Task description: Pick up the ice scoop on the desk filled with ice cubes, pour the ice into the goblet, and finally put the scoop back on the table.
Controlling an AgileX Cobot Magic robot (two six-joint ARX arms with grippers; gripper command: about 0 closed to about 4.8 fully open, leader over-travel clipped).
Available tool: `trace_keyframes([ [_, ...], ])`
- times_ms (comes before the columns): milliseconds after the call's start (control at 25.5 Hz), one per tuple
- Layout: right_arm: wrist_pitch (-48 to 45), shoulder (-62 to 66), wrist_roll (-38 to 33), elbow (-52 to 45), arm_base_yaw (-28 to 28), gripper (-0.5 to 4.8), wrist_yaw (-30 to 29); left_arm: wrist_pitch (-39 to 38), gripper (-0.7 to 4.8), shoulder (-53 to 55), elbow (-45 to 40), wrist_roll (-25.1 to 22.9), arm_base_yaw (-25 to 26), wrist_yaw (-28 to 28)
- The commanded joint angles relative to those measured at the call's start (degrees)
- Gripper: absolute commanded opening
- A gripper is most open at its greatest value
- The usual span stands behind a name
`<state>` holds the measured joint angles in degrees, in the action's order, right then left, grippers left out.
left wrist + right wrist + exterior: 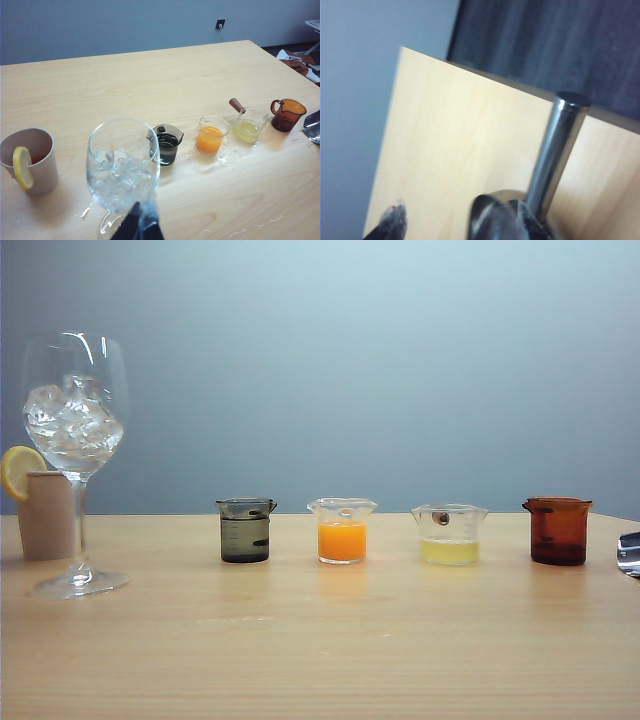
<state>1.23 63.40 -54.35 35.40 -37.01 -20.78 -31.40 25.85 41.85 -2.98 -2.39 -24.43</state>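
Observation:
The goblet stands upright at the far left of the table, its bowl full of ice cubes. From the left wrist view the goblet and its ice are seen from above. My left gripper hovers over the goblet's near side with its dark fingers together and nothing in them. The ice scoop lies at the table's far right edge; its bowl looks empty. The scoop's round handle runs beside my right gripper, outside its jaws, which stand wide apart. Neither gripper shows in the exterior view.
A beige cup with a lemon slice stands behind the goblet. A row of beakers crosses the table: dark grey, orange, pale yellow, amber. Small wet patches lie near the beakers. The table's side edge is close to the scoop.

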Motion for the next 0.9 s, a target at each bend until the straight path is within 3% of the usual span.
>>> trace_keyframes([
  [39, -0.37, -3.82, 0.37, 0.37, 0.04, 1.48, -1.20, 1.03, -0.05, -0.02, 0.22, -0.02, 0.07, -0.22],
  [78, -0.85, -4.81, 0.42, 0.37, 0.04, 0.99, -1.53, 1.03, -0.05, -0.02, 0.22, 0.00, 0.07, -0.24],
  [118, -2.78, -6.88, 1.64, 0.37, 0.07, 0.13, -2.78, 1.03, -0.05, -0.02, 0.22, 0.04, 0.07, -0.24],
  [157, -4.28, -7.89, 3.26, 0.37, 0.11, -0.09, -3.61, 1.03, -0.05, -0.02, 0.22, 0.15, 0.07, -0.24],
  [313, -8.79, -11.26, 7.56, 0.39, 1.60, -0.09, -3.48, 1.09, -0.05, -0.02, 0.22, 0.22, 0.07, 0.02],
  [470, -10.93, -15.21, 16.70, 0.39, 5.01, -0.09, -0.61, 1.31, -0.05, -0.13, 0.22, 0.46, 0.07, 1.77],
  [666, -9.79, -21.20, 31.69, 0.37, 17.20, -0.09, 5.73, 1.79, -0.05, -0.26, 0.22, 0.48, 0.07, 5.90],
  [901, -8.22, -22.43, 37.75, 0.35, 30.53, -0.09, 12.59, 2.40, -0.05, -1.68, 0.13, 0.44, 0.07, 12.20],
])
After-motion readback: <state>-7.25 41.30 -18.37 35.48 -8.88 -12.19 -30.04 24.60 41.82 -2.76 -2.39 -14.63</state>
